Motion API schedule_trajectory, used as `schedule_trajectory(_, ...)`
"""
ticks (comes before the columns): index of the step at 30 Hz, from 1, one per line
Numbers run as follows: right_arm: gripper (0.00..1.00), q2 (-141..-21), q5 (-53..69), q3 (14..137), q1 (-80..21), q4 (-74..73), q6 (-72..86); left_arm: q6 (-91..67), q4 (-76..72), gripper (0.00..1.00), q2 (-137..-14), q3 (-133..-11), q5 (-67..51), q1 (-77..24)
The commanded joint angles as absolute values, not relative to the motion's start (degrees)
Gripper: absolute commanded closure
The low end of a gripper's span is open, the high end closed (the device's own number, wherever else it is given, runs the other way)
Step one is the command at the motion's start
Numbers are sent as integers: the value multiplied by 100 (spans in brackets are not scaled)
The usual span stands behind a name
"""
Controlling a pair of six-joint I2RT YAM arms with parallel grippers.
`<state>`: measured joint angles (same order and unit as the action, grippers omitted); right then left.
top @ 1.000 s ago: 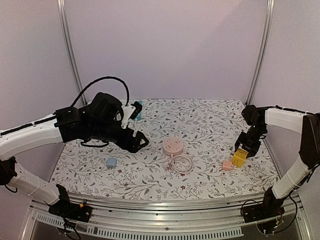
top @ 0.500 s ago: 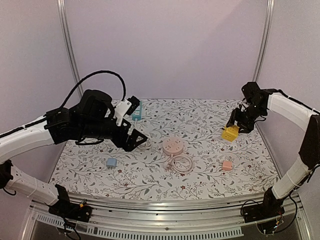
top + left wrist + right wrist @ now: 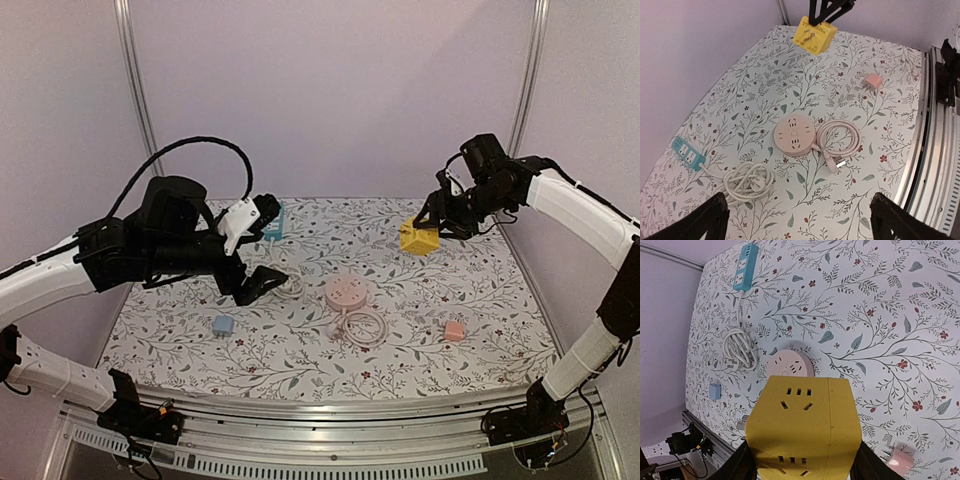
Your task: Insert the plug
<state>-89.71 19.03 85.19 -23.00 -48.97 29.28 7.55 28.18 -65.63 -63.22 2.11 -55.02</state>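
Observation:
My right gripper (image 3: 432, 228) is shut on a yellow cube socket adapter (image 3: 417, 237) and holds it high above the back right of the table. The cube fills the right wrist view (image 3: 805, 425), its socket faces towards the camera, and shows from the left wrist (image 3: 814, 34) with its prongs out. A pink round power strip (image 3: 346, 292) with a coiled cord and plug (image 3: 836, 161) lies mid-table. My left gripper (image 3: 262, 285) is open and empty above the white coiled cable (image 3: 746, 182).
A teal power strip (image 3: 275, 220) lies at the back left, joined to the white cable. A small blue adapter (image 3: 223, 325) lies front left, a small pink adapter (image 3: 455, 330) front right. Metal rails run along the near edge.
My right gripper has lifted the yellow cube off the table at the right and carried it up and towards the back centre. My left arm has risen a little.

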Motion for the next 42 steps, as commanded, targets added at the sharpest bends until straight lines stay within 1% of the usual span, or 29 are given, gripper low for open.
schedule_trajectory(1,68,-8827,2150,8701,-2475,-4690,2760,1351,2846,1,-6419,-6236,63,-5537)
schedule_trajectory(8,68,-8789,2274,8712,-2867,-4582,2708,1772,2914,1,-6441,-6275,-543,-5528)
schedule_trajectory(16,68,-8833,2734,8831,-3134,-4455,2604,2307,2703,0,-6488,-6350,-1159,-5529)
schedule_trajectory(21,68,-8815,3028,8802,-3282,-4352,2543,2633,2611,1,-6824,-6538,-1362,-5528)
schedule_trajectory(26,68,-8839,3101,8804,-3440,-4280,2590,2603,2433,1,-7510,-6989,-1125,-5546)
schedule_trajectory(29,68,-8864,3107,8798,-3505,-4210,2639,2569,1964,1,-7687,-6944,-883,-5554)
schedule_trajectory(35,68,-8962,3356,8786,-3532,-4168,2739,2606,1513,1,-7991,-6908,-886,-5555)
schedule_trajectory(40,68,-9007,3441,8812,-3547,-4001,2840,2768,1702,1,-8318,-7306,-815,-5547)
schedule_trajectory(42,68,-9026,3462,8853,-3571,-3975,2877,2782,1597,1,-8319,-7273,-783,-5546)
